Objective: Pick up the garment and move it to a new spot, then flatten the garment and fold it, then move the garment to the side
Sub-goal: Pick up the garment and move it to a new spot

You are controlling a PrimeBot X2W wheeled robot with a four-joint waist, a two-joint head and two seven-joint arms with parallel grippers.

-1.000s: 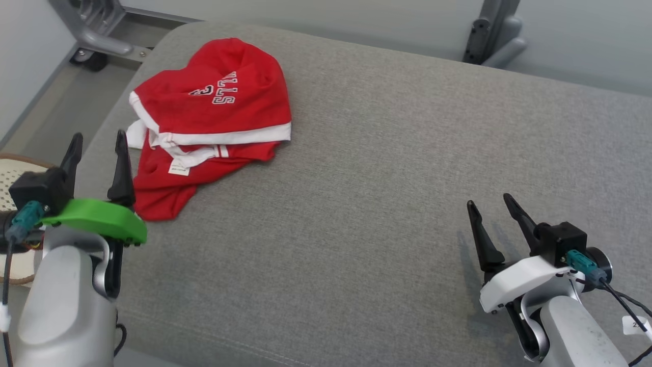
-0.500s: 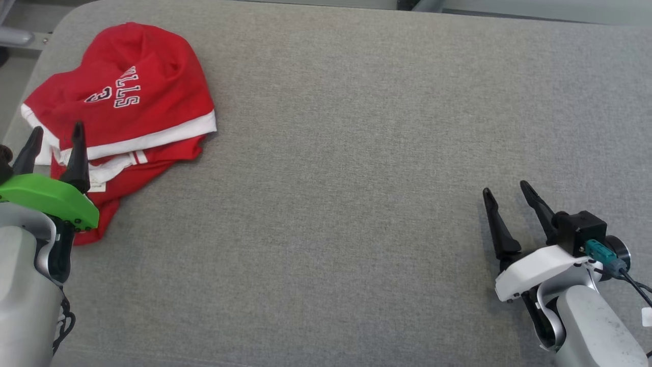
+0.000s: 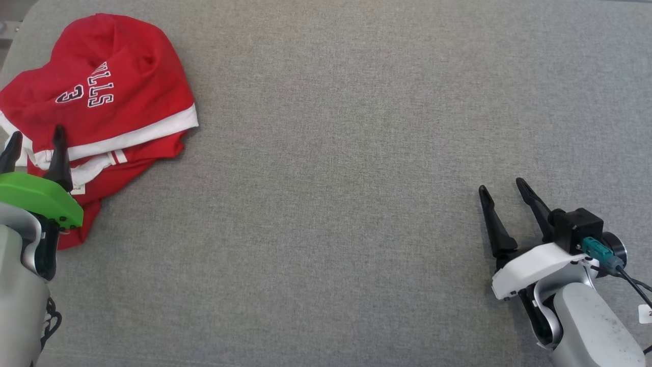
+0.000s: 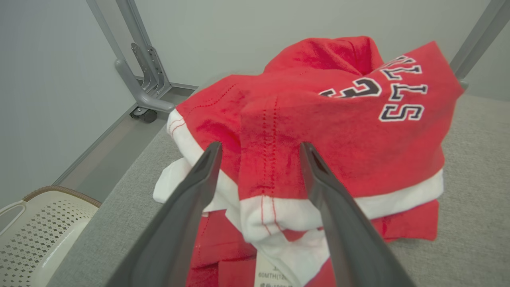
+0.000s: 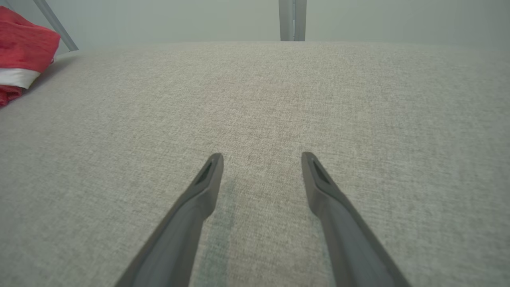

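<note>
- Across grey fabric desk (image 3: 356, 153), from head view: seeing red garment (image 3: 117, 76) bunched at far left edge, not yet lifted; finding left end effector (image 3: 36, 132) poised at its near hem, fingers apart, and right end effector (image 3: 501, 185) hovering well apart, likewise spread, holding nothing.
- From left wrist view: framing white-banded hem between parted fingers, clamping nothing.
- From right wrist view: facing bare fabric; judging pickup, relocating, flattening, folding and setting aside all pending.
</note>
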